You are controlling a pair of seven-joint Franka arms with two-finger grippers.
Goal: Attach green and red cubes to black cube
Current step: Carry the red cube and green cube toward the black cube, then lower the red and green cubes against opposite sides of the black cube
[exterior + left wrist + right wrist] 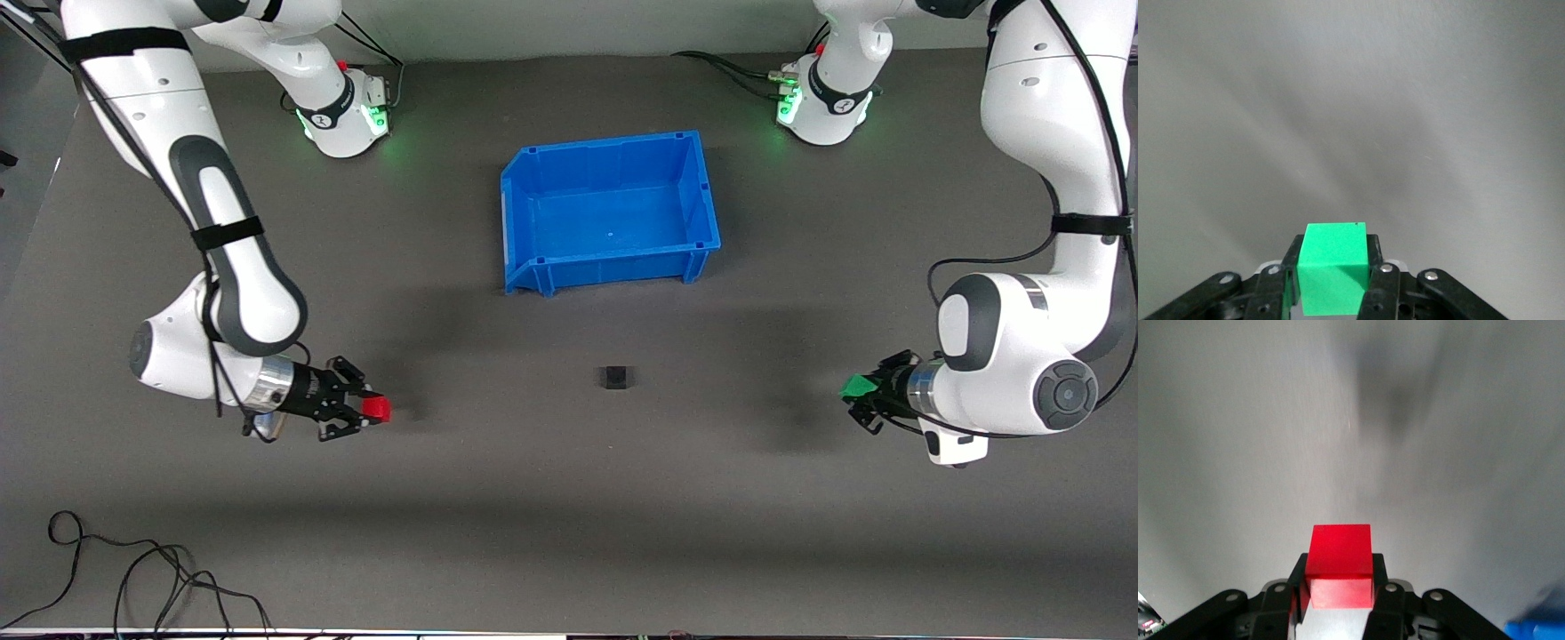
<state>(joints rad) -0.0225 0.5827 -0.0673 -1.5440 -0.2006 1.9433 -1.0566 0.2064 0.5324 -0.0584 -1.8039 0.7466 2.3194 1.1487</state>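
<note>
**Status: both coloured cubes gripped, neither attached**

1. Progress. I judge the pick-up stage complete and the attachment stage not yet begun. The black cube [615, 378] sits alone on the table [569, 533], nearer the front camera than the blue bin [610, 212], with no cube touching it.

2. Right arm. The right pincer [364, 410] is clamped on the red cube [377, 408], over the table toward the right arm's end. In the right wrist view the red cube [1339, 565] sits squarely between the two fingers [1298, 587], with bare table under it.

3. Left arm. The left pincer [864, 388] is clamped on the green cube [857, 386], over the table toward the left arm's end. In the left wrist view the green cube [1333, 268] is held between the fingers [1374, 267], again with bare table under it.

4. Separation. Both held cubes are well apart from the black cube, one toward each end of the table, with the black cube between them.

5. Remaining work, as I judge it: bring each coloured cube in to meet a face of the black cube and release it. Two attachments remain.

6. Count.
- Green cube: one.
- Red cube: one.
- Black cube: one.
- Blue bin: one, with nothing in it.
- Arms: two, each holding one cube.
</note>
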